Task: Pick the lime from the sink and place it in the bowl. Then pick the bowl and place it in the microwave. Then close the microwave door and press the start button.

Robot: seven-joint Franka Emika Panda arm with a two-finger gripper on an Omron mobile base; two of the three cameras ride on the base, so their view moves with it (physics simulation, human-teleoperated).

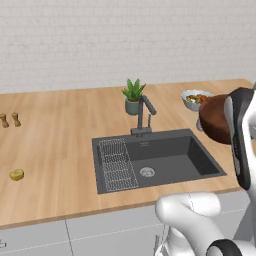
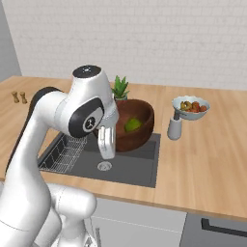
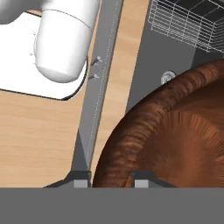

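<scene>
The arm arches up from the base and bends forward, its gripper (image 3: 107,183) clamped on the rim of the bowl (image 2: 131,124), carrying it tilted above the sink (image 2: 123,166). The lime (image 2: 132,125) rests inside the bowl.

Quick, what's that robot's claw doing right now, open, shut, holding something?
Gripper: shut on the rim of the wooden bowl, which is lifted over the sink with the lime inside.
</scene>
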